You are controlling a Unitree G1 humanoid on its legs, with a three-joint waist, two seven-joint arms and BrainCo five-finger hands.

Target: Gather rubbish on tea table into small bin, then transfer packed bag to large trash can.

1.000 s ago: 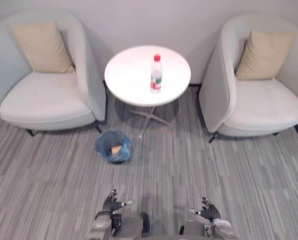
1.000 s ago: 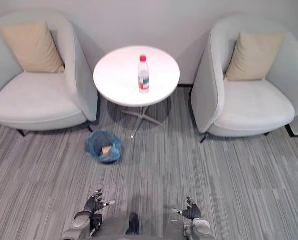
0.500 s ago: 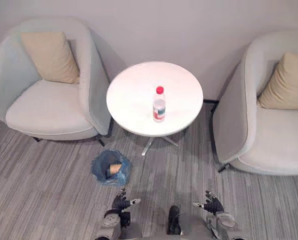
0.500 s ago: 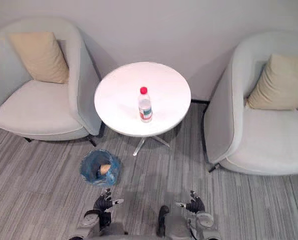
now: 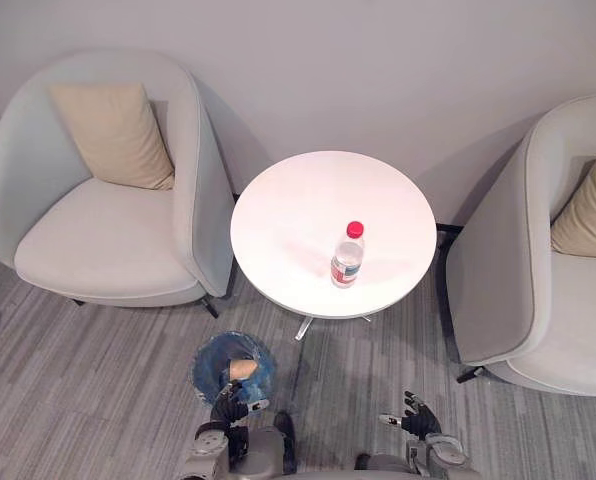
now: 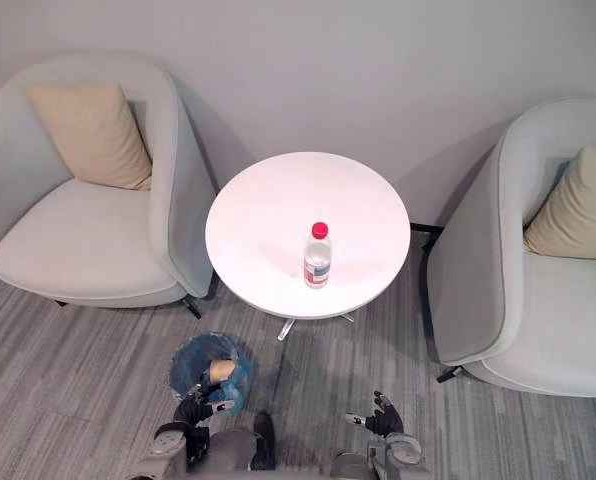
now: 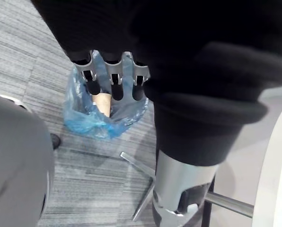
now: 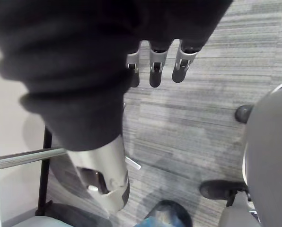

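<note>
Grey carpet [image 5: 98, 380] surrounds the round table [image 5: 298, 220] at centre, bearing a water bottle [image 5: 347, 256]. Blue-lined small bin [image 5: 233, 365] sits lower left. Left hand [image 5: 228, 408] and right hand [image 5: 416, 421] hang wide and empty at the bottom edge.

White table [image 5: 298, 215], and the bottle [image 5: 347, 262] has a red cap. The bin bag [image 5: 210, 366] is blue, the carpet [image 5: 78, 385] is grey and stripy, and the chairs [image 5: 108, 245] are pale grey with beige cushions [image 5: 113, 135].

Bottle [image 5: 347, 258] on table [image 5: 286, 220] between left armchair [image 5: 108, 240] and right armchair [image 5: 498, 290] (bin [image 5: 207, 368] before table)
</note>
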